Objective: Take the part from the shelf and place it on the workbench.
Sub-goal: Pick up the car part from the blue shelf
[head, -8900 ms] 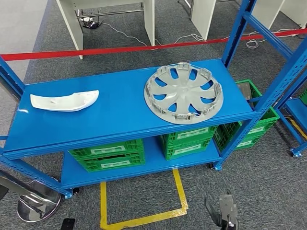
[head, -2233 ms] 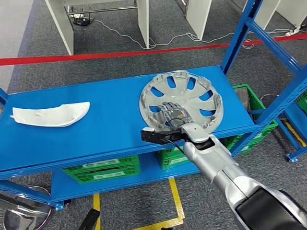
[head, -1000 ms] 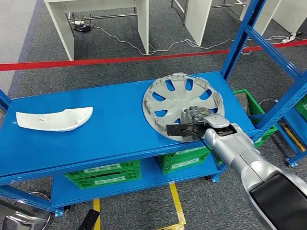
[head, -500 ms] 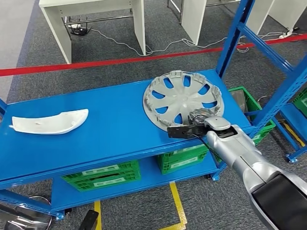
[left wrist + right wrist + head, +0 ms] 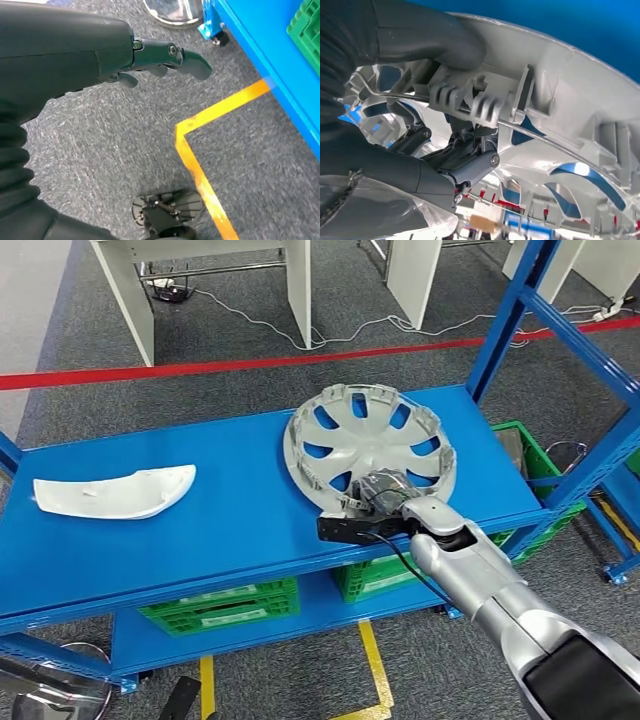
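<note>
Right hand (image 5: 377, 490) grips the wheel cover (image 5: 370, 445) rim, near edge tilted off the shelf (image 5: 226, 510); carry and workbench placement remain; left hand (image 5: 113, 55) hangs empty, fingers extended.

Grey carpet (image 5: 226, 330) crossed by red tape (image 5: 151, 371), with white desks (image 5: 298, 280) beyond.

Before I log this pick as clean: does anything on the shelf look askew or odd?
Yes. The grey plastic wheel cover is tilted on the blue metal shelf, its near edge raised where the right robot hand grips its rim. The white curved trim piece lies flat, undisturbed.
</note>
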`<state>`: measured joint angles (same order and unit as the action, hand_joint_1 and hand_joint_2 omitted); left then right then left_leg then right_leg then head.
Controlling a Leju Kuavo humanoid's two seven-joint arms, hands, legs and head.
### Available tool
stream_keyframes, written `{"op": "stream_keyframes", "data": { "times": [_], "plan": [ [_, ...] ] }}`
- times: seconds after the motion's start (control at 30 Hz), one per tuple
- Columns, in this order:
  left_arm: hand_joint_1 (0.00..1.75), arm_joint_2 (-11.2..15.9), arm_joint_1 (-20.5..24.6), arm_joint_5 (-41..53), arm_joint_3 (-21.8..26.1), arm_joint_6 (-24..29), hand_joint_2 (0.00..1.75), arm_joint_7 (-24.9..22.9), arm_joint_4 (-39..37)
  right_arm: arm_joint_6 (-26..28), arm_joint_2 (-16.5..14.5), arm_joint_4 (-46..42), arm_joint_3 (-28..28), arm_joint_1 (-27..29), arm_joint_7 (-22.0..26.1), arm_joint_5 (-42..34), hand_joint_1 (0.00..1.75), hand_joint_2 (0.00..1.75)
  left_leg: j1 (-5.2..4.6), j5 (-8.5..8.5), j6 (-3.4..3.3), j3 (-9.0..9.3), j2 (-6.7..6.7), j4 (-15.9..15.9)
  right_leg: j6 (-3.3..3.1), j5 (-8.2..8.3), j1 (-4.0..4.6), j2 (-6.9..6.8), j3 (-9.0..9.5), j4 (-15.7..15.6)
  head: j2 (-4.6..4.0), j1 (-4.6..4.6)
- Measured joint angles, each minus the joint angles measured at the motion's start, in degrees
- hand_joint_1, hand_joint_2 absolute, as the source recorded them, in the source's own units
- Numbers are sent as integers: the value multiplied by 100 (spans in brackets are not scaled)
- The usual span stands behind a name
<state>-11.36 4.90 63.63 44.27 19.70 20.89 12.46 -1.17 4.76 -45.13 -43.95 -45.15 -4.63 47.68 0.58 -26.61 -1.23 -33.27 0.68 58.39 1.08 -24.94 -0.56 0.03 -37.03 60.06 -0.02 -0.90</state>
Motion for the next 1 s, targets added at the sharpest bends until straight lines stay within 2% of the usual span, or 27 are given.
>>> {"op": "stream_keyframes", "data": {
  "times": [0.03, 0.1, 0.17, 0.23, 0.3, 0.33, 0.37, 0.4, 0.43, 0.47, 0.5, 0.53, 0.63, 0.67, 0.73, 0.8, 0.83, 0.87, 0.9, 0.93, 1.0],
  "plan": [
    [0, -1, -1, -17, 17, 58, 175, -26, -1, 24, 21, -131, 0, 31, 1, -10, 175, 175, -8, -5, 30, -12, 0, 6, -13, 14, 12, 4, 74, -148, 0, -4],
    [0, 0, -3, -31, 50, 156, 175, -80, -1, 61, 58, -363, 1, 99, 1, -18, 175, 175, -8, -7, 87, -25, -2, 2, -36, -28, 16, 14, 107, -197, 1, -3],
    [0, 3, -4, -34, 75, 199, 175, -99, -1, 68, 89, -530, 4, 144, -1, -18, 175, 175, -1, -107, 147, -56, -13, 104, -81, -31, -4, 14, 134, -225, 0, -10],
    [0, 6, -2, -33, 90, 263, 175, -127, 0, 103, 104, -658, 7, 179, -8, -7, 175, 175, 5, -394, 196, -278, -26, 620, -130, -43, -17, 11, 172, -244, 1, -22],
    [0, 7, -11, -29, 101, 360, 175, -179, -1, 191, 129, -807, 6, 250, -26, 40, 175, 175, 7, -679, 225, -636, -28, 1370, -165, -65, -7, 9, 196, -241, 1, -22],
    [0, 8, -21, -28, 105, 409, 175, -206, -1, 248, 149, -907, 5, 300, -53, 86, 175, 175, 6, -696, 232, -751, -28, 1580, -172, -75, -3, 12, 210, -240, 1, -22],
    [0, 8, -31, -28, 109, 450, 175, -228, -1, 310, 170, -1026, 6, 352, -95, 144, 175, 175, 6, -603, 232, -776, -28, 1586, -174, -86, 0, 18, 226, -238, 1, -23],
    [0, 9, -37, -29, 113, 485, 175, -245, -1, 376, 195, -1170, 7, 403, -152, 209, 175, 175, 6, -407, 224, -700, -28, 1367, -171, -98, 0, 25, 245, -234, 1, -23],
    [0, 9, -41, -32, 118, 511, 175, -257, -1, 444, 220, -1323, 9, 450, -212, 273, 175, 175, 6, -160, 206, -553, -29, 995, -161, -113, 1, 33, 264, -230, 1, -24],
    [0, 10, -42, -35, 125, 528, 175, -262, -1, 509, 247, -1471, 13, 485, -264, 324, 175, 175, -3, 23, 183, -397, -29, 628, -147, -129, 11, 39, 276, -222, 1, -23],
    [0, 10, -42, -38, 132, 542, 175, -264, -1, 558, 271, -1600, 17, 507, -299, 362, 175, 175, -10, 130, 154, -262, -30, 315, -131, -142, 22, 46, 277, -211, 1, -21],
    [0, 10, -42, -40, 138, 550, 175, -266, -2, 590, 297, -1708, 26, 524, -317, 385, 175, 175, -18, 157, 126, -187, -28, 134, -109, -148, 32, 50, 267, -204, 1, -18],
    [0, 10, -54, -41, 149, 557, 175, -271, -2, 617, 371, -1946, 52, 571, -323, 408, 175, 175, -13, 116, 53, -152, -23, 13, -29, -161, 34, 47, 225, -198, 0, -14],
    [0, 7, -58, -41, 152, 557, 175, -272, -2, 617, 393, -2001, 61, 586, -322, 408, 175, 175, -3, 125, 22, -144, -24, -6, -1, -214, 30, 41, 187, -137, 1, -9],
    [0, 0, -54, -41, 157, 558, 175, -273, -2, 640, 436, -2093, 78, 614, -327, 439, 175, 175, 16, 138, -35, -128, -29, -33, 48, -475, 17, 33, -47, 326, 1, 5],
    [0, -6, -51, -41, 163, 565, 175, -280, -2, 793, 469, -2203, 95, 689, -355, 569, 175, 175, 15, 133, -60, -128, -29, -29, 83, -782, 4, 31, -421, 1090, 0, 13],
    [0, -8, -54, -41, 168, 573, 175, -285, -2, 933, 479, -2287, 108, 761, -381, 680, 175, 175, 15, 129, -63, -126, -25, -27, 95, -836, -5, 30, -558, 1346, 0, 12],
    [0, -11, -56, -41, 175, 584, 175, -289, -2, 1112, 486, -2403, 137, 854, -402, 814, 175, 175, 15, 123, -64, -122, -17, -25, 103, -787, -14, 28, -606, 1406, 0, 14],
    [0, -17, -59, -42, 184, 598, 175, -292, -2, 1317, 491, -2544, 188, 962, -415, 960, 175, 175, 18, 113, -56, -114, -5, -20, 105, -633, -23, 25, -536, 1228, 0, 15],
    [0, -26, -62, -41, 191, 618, 175, -293, -2, 1535, 492, -2710, 257, 1075, -417, 1103, 175, 175, 22, 96, -41, -104, 8, -10, 103, -417, -33, 18, -377, 869, 0, 15],
    [0, -42, -60, -39, 201, 653, 175, -298, -2, 1934, 486, -3066, 402, 1266, -378, 1304, 175, 175, 5, 55, 17, -108, 22, 27, 84, -151, -37, 16, -17, 155, 0, 16]
  ]
}}
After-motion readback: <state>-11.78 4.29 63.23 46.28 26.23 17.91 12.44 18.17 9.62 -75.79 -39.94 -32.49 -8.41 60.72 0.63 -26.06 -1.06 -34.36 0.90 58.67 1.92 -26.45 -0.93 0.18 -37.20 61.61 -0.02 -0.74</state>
